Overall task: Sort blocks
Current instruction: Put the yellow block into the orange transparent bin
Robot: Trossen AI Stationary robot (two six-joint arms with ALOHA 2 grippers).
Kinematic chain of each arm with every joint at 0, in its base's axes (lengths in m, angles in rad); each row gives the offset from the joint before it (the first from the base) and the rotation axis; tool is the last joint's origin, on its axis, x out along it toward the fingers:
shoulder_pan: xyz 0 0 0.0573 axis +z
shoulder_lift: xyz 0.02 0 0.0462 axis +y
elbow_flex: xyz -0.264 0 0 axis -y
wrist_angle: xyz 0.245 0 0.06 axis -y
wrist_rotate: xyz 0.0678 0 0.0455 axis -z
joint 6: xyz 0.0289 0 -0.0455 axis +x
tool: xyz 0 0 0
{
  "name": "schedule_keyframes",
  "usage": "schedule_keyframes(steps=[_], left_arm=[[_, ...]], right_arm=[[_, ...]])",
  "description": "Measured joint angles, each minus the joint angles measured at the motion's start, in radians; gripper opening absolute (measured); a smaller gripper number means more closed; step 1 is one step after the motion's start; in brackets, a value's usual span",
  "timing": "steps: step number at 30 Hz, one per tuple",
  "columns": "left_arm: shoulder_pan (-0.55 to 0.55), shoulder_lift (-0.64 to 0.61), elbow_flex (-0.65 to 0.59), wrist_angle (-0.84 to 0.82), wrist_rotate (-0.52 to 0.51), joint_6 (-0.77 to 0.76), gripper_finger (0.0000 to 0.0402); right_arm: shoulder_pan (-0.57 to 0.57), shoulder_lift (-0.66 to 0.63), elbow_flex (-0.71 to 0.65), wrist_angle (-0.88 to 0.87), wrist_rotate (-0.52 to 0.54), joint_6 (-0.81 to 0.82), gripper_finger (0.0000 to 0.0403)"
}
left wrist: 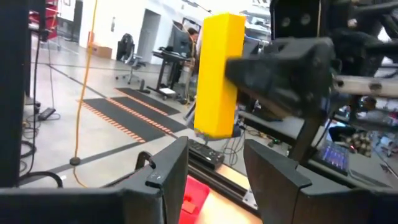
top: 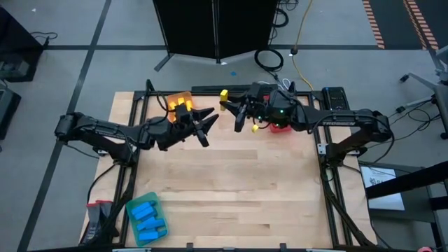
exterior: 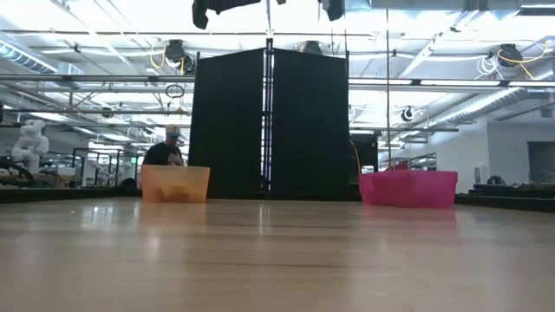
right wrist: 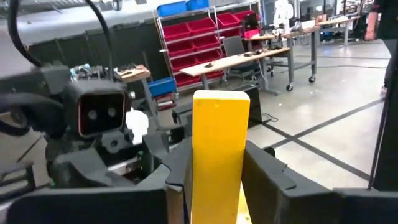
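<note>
**Handoff in mid-air, most sorting apparently done**

Starting at the left of my overhead view, I see the green tray (top: 145, 218) at the near left corner of the table (top: 231, 189), holding several blue blocks (top: 150, 217) lying side by side. That colour looks dealt with, as far as I can judge.

Moving right, the orange tray (top: 178, 101) sits at the far left edge. In the low view something yellowish shows through its wall, so I take it that yellow blocks go there, though I cannot count them.

Just beside that tray is my left gripper (top: 204, 126), raised off the table and facing the other arm. Its fingers (left wrist: 166, 169) stand apart with nothing between them; the gap points sideways toward the yellow block (left wrist: 216, 74), which hangs near them but not touching.

Next comes my right gripper (top: 231, 105), also lifted, clamped on that yellow block (right wrist: 217, 155) and holding it upright, with the free end sticking out past the fingertips. It looks to me like a pass from right to left so the block can reach the orange tray.

Furthest right, the red tray (top: 280, 127) is mostly hidden under the right arm. I cannot see what it holds.

No loose blocks show on the bare wood, so I judge this yellow one to be among the last.
</note>
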Motion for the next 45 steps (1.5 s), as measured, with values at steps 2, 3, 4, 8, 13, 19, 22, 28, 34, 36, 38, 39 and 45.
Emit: schedule_keyframes(steps=[2,3,4,8,13,19,22,28,34,36,38,39,45], left_arm=[[0.008,0.0,0.0,0.001,0.0,0.0,0.0162],[0.01,0.0,0.0,-0.001,0.0,0.0,0.0162],[0.012,0.0,0.0,-0.004,0.0,0.0,0.0162],[0.016,0.0,0.0,-0.004,0.0,0.0,0.0162],[0.016,0.006,0.0,-0.001,0.0,0.017,0.0162],[0.016,0.026,0.002,0.006,0.0,0.017,0.0162],[0.016,0.043,0.001,0.009,0.0,0.017,0.0162],[0.018,0.05,0.001,0.021,-0.001,0.017,0.0162],[0.029,0.05,0.001,0.038,-0.018,0.016,0.0162],[0.033,0.05,0.001,0.046,-0.026,0.017,0.0162],[0.039,0.05,0.001,0.049,-0.027,0.015,0.0162],[0.042,0.05,0.001,0.049,-0.027,0.015,0.0162],[0.042,0.05,0.001,0.036,-0.027,0.015,0.0162]], right_arm=[[0.0,0.013,0.0,0.002,0.0,0.01,0.0084],[0.0,0.019,0.0,0.004,0.0,0.02,0.0084],[0.0,0.025,0.0,0.004,0.0,0.027,0.0084],[0.0,0.035,0.0,0.015,0.0,0.027,0.0084],[0.0,0.036,0.0,0.06,-0.002,0.027,0.0084],[0.0,0.055,0.0,0.059,-0.002,0.027,0.0084],[0.0,0.063,0.0,0.053,-0.003,0.027,0.0084],[0.0,0.062,0.0,0.057,-0.003,0.022,0.0084],[0.0,0.074,0.0,0.041,-0.003,0.018,0.0084],[0.0,0.077,0.0,0.038,-0.003,0.018,0.0084],[0.0,0.081,0.0,0.046,-0.004,0.018,0.0084],[0.0,0.082,0.0,0.049,-0.004,0.018,0.0084],[0.0,0.084,0.0,0.047,-0.004,0.014,0.0084]])
